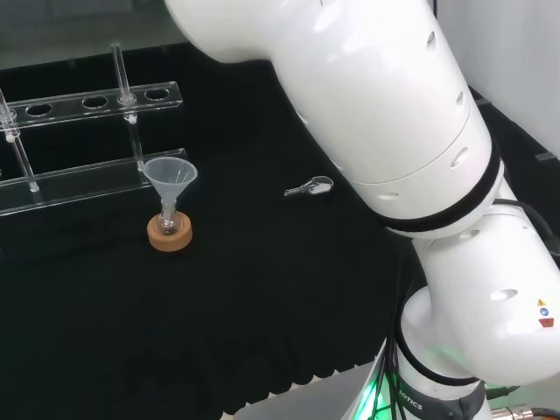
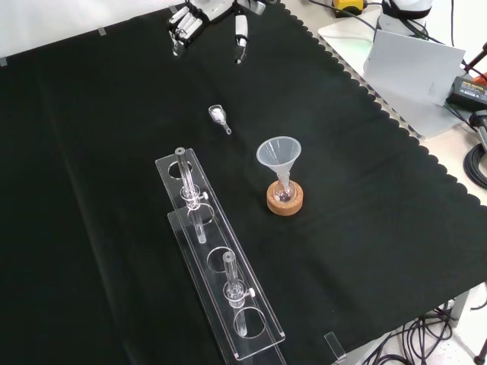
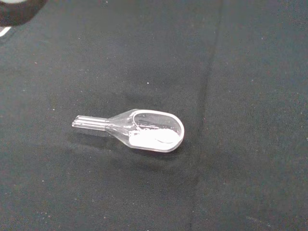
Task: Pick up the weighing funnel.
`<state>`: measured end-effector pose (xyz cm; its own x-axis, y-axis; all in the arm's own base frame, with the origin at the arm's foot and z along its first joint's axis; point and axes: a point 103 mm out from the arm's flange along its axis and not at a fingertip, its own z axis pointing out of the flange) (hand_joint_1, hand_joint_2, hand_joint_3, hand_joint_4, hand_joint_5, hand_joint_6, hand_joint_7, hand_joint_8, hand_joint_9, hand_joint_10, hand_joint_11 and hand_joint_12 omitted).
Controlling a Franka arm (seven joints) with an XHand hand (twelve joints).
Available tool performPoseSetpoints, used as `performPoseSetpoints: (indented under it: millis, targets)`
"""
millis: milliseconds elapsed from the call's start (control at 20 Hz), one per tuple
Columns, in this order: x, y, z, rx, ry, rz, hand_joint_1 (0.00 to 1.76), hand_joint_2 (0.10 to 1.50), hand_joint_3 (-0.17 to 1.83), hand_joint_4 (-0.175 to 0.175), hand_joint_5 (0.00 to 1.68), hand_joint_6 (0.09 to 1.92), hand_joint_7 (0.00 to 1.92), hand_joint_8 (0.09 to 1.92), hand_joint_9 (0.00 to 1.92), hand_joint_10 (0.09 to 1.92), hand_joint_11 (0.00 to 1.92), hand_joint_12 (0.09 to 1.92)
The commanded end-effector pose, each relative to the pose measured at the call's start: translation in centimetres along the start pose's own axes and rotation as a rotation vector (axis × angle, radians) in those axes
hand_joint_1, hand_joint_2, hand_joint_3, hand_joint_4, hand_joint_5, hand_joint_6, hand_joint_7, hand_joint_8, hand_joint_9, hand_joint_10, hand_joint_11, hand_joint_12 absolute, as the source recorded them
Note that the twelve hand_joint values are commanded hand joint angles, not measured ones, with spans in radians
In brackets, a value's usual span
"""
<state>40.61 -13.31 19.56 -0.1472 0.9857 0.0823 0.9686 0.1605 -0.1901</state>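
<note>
Hand (image 2: pixel 190 23) is at the top edge of the front view, above the cloth (image 2: pixel 91 152), fingers (image 2: pixel 241 38) hanging down, relaxed and spread, nothing in them. Weighing funnel (image 2: pixel 219 115) lies flat on the cloth, below the hand in that view and apart from it, no contact. Wrist view shows it up close (image 3: pixel 139 131): on its side-bottom, scoop mouth up, short stem level with the cloth, a bit of white powder in the scoop. Head view has it (image 1: pixel 311 186) just left of the big arm link, well right of the funnel (image 1: pixel 170 175). Funnel stands mouth up, stem in a small flask (image 1: pixel 169 225) on a cork ring (image 1: pixel 170 236); in the front view that set (image 2: pixel 278 152) sits lower right of the weighing funnel, well apart. Clear rack (image 2: pixel 221 274) with a couple of tubes runs diagonally at lower left of the funnel in the front view.
</note>
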Motion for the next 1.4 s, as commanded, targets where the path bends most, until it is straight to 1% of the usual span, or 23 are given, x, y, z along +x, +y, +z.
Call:
performPoseSetpoints:
  millis: [50,200,350,800,1100,1400]
  targets:
    - [1.6,0.9,0.6,-0.001,-0.018,0.039,0.65,0.66,0.23,0.000,0.21,0.09,0.31,0.51,0.29,0.68,0.00,1.36]
    - [2.1,1.2,1.0,-0.009,-0.031,0.064,0.71,0.64,0.23,-0.003,0.22,0.09,0.32,0.51,0.29,0.68,0.00,1.36]
    - [2.1,1.4,1.4,-0.006,-0.018,0.091,0.76,0.62,0.22,-0.005,0.23,0.09,0.34,0.52,0.30,0.69,0.00,1.36]
    - [2.1,1.4,2.8,0.026,0.000,0.123,0.78,0.61,0.23,-0.007,0.27,0.09,0.37,0.53,0.32,0.70,0.00,1.37]
    - [2.8,0.8,3.6,0.068,0.004,0.100,0.77,0.61,0.24,-0.007,0.28,0.09,0.39,0.53,0.33,0.70,0.00,1.37]
    - [3.6,0.5,4.2,0.085,0.008,0.086,0.77,0.60,0.27,-0.008,0.29,0.09,0.44,0.52,0.36,0.69,0.00,1.39]
